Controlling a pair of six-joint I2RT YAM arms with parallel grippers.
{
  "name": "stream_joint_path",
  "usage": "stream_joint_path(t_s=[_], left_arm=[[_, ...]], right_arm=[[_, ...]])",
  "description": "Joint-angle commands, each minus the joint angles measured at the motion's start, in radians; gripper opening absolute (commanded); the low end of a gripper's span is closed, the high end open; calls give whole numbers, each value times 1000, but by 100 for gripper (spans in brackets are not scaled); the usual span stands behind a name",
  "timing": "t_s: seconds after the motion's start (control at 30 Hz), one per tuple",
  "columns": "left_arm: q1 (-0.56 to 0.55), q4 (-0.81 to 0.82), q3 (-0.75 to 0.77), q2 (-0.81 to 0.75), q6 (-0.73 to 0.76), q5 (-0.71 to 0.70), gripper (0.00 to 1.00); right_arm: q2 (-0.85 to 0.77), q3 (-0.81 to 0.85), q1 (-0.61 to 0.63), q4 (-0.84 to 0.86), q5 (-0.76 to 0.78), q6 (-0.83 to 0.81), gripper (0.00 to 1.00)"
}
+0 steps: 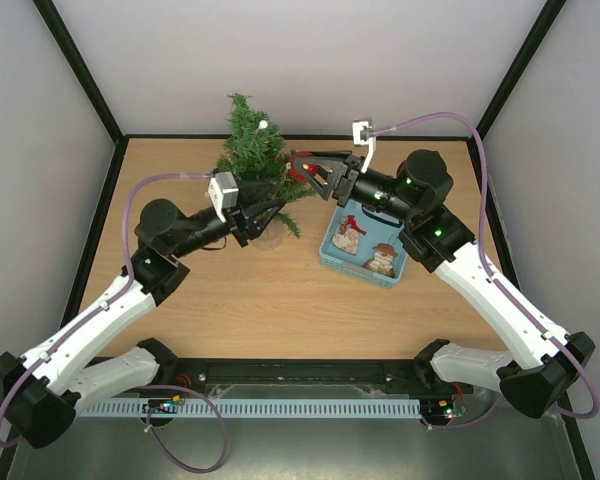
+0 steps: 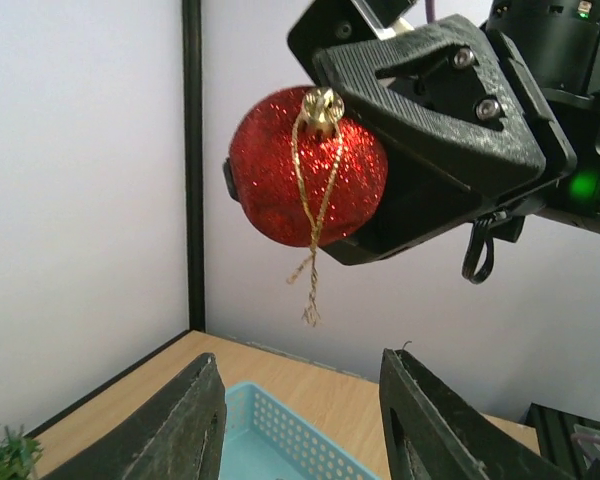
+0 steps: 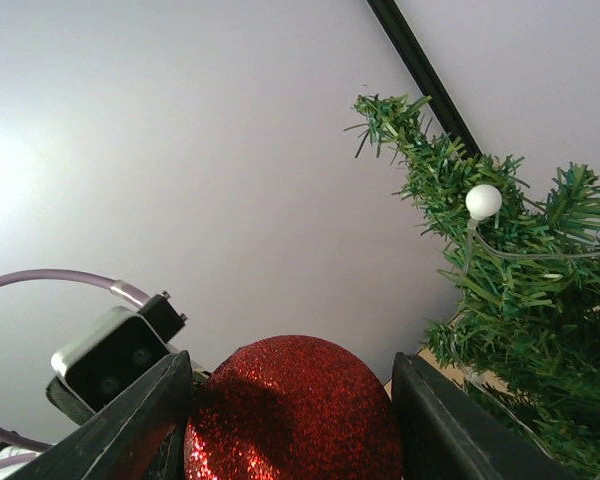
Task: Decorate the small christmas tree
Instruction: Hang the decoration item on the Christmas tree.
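Observation:
The small christmas tree [image 1: 252, 150] stands at the back of the table, dark green with a white bulb on a wire; it also shows in the right wrist view [image 3: 515, 300]. My right gripper [image 1: 316, 172] is shut on a red glitter ball [image 1: 302, 167] with a gold loop, held in the air just right of the tree. The ball fills the gap between its fingers [image 3: 140, 420] in the right wrist view [image 3: 295, 410]. My left gripper [image 1: 272, 213] is open and empty by the tree's lower branches, below the ball [image 2: 305, 165].
A light blue plastic basket [image 1: 332, 255] with several ornaments lies right of the tree, under the right arm; its corner shows in the left wrist view [image 2: 280, 440]. Black frame posts and white walls close the back and sides.

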Motion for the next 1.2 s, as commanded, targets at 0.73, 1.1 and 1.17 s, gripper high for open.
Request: stream_joint_path(t_s=[0.73,1.1,1.17], left_arm=[[-19,187,38,114,37,26,40],[-19,208,31,104,11,48,30],[-19,207,23,101,10,62,32]], right_arm=[[-9,-60,8,162,-67,109,50],[-15,-69,8,145,-59,92,50],[-16,-70,7,140,-51,86,50]])
